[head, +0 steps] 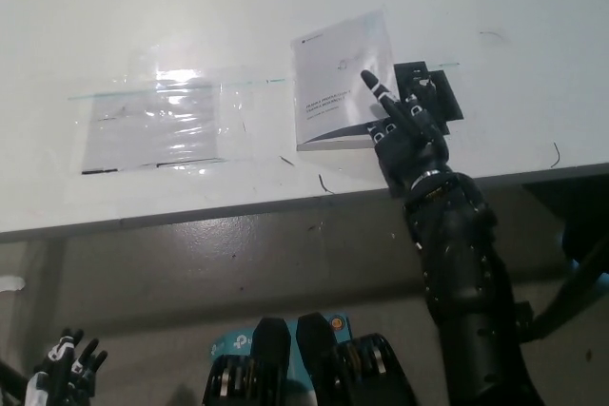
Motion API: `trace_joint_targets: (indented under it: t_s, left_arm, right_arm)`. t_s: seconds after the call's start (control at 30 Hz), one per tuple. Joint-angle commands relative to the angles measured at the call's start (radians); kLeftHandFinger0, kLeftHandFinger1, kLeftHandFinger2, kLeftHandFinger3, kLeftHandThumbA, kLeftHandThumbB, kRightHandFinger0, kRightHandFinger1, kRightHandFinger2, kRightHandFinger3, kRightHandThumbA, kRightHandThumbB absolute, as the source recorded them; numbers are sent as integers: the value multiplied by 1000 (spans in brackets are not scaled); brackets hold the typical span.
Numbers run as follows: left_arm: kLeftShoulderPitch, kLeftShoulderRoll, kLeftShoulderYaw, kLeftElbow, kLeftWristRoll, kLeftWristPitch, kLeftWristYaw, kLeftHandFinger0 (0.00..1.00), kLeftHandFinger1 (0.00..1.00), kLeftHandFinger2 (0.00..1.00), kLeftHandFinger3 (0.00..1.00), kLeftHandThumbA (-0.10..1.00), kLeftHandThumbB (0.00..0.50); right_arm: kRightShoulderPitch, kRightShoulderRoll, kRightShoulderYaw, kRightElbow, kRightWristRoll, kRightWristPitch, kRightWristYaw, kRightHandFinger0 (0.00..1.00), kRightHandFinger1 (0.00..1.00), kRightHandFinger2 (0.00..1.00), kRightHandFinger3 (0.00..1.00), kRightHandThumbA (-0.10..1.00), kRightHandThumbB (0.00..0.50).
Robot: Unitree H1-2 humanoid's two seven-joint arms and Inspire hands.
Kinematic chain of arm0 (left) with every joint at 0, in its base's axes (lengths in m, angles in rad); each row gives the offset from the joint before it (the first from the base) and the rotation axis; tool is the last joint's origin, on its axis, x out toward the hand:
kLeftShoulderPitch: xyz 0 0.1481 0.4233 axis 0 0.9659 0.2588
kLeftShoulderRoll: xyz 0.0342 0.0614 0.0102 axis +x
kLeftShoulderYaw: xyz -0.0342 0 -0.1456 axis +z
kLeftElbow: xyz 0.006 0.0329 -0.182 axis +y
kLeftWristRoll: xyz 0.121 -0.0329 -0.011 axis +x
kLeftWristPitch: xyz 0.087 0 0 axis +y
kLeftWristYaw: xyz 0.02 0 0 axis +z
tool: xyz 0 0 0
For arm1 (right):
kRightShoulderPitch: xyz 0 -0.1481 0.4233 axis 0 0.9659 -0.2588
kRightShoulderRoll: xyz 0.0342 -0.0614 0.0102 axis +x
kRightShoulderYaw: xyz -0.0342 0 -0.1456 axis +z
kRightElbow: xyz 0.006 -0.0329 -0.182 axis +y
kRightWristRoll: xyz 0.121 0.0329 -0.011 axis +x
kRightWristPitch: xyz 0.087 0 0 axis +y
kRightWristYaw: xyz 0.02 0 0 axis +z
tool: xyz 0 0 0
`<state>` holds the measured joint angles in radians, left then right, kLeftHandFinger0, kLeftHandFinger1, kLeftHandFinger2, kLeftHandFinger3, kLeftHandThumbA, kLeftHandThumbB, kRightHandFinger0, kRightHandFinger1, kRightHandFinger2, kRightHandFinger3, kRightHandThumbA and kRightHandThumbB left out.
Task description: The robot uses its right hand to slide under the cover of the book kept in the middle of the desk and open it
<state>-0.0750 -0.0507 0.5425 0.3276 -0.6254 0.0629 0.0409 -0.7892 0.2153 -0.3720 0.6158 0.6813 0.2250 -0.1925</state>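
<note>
Book [341, 83] lies near the middle of the white bench [190, 7], cover apparently still flat, with the black right hand [404, 125] over its right edge. That hand's fingers [376, 87] are spread and extended, one reaching across the cover; whether any is under it cannot be told. A dark patch [442, 92] shows beside the book. Left of the book lies a clear plastic sheet [162, 121]. The white left hand [65, 366] rests at lower left, fingers apart, holding nothing.

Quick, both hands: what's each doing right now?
Left hand: open, resting at lower left, holding nothing.
Right hand: over the book at its right edge; grip cannot be told.
</note>
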Motion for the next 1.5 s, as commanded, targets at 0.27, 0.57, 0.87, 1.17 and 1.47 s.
trace_joint_targets:
  t_s: [0.27,0.57,0.87,1.17,1.47]
  left_arm:
    - [5,12,-14,-8,7,-3,7,758,690,729,810,906,175]
    - [-1,14,-25,-2,10,-4,5,766,681,725,780,891,182]
    - [-34,19,-28,-9,5,13,27,760,643,684,742,849,189]
    - [-62,33,-43,-5,11,17,20,778,697,739,809,851,158]
    - [-66,37,-46,-15,18,30,35,753,710,752,806,856,156]
  right_arm:
    - [-140,25,135,16,-126,-31,31,1000,1000,1000,1000,1000,172]
    - [-223,-25,328,191,-321,-104,59,1000,1000,1000,1000,1000,201]
    - [-224,-77,445,303,-426,-165,114,1000,1000,1000,1000,1000,219]
    - [-204,-115,488,512,-518,-265,125,1000,1000,1000,1000,1000,230]
    - [-201,-108,507,566,-563,-288,141,1000,1000,1000,1000,1000,259]
